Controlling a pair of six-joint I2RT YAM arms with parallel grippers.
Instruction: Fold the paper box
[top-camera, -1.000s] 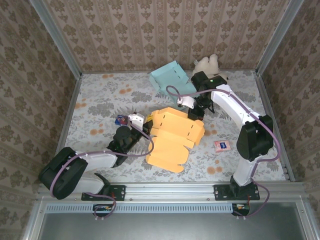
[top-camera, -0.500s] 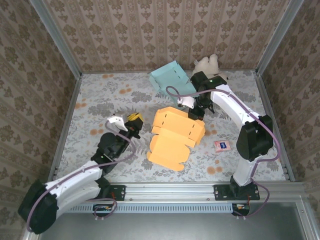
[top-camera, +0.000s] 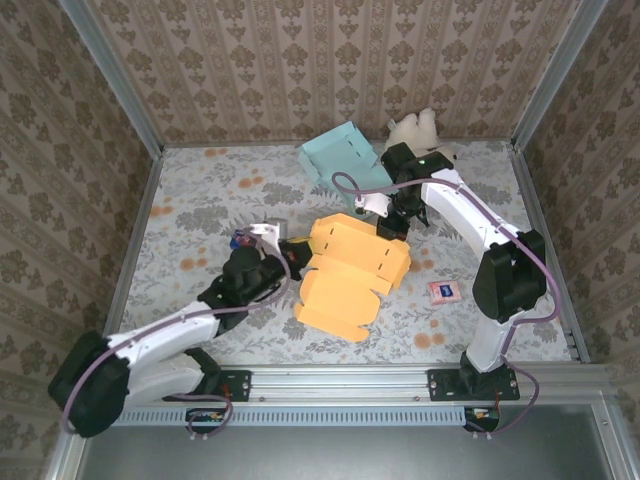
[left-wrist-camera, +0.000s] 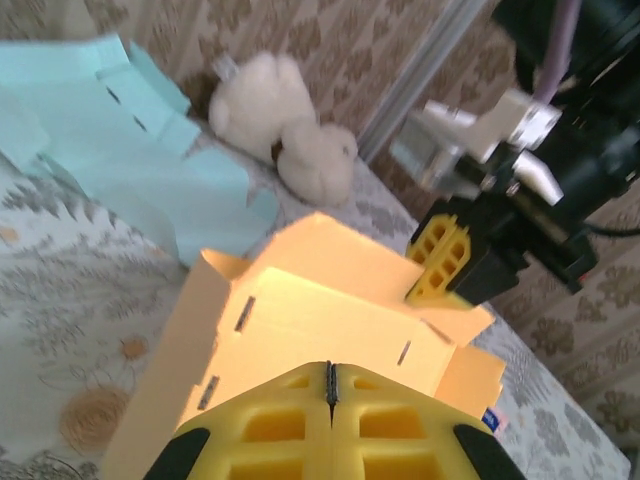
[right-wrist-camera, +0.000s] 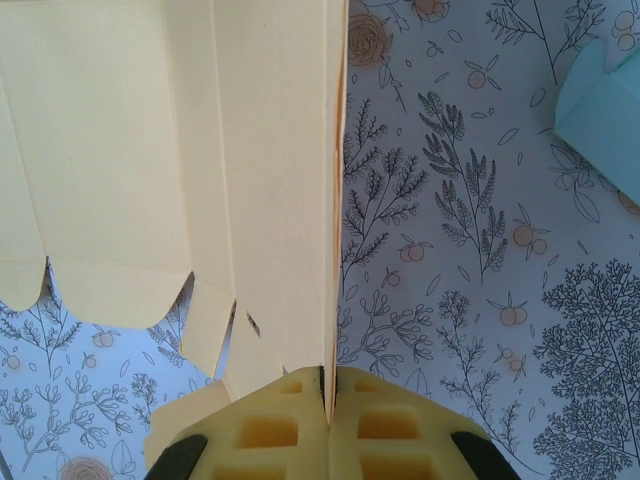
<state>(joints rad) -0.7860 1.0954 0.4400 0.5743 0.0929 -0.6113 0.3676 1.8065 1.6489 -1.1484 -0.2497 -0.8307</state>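
a floral cloth covers the whole surface; the orange paper box lies half-folded at its middle, with a pale blue box and a white plush toy behind it. the right gripper pinches a raised panel at the box's far edge, pads pressed on it. the left gripper is closed pad to pad at the box's left side; whether it nips the paper i cannot tell

Black-white arms, yellow fingers
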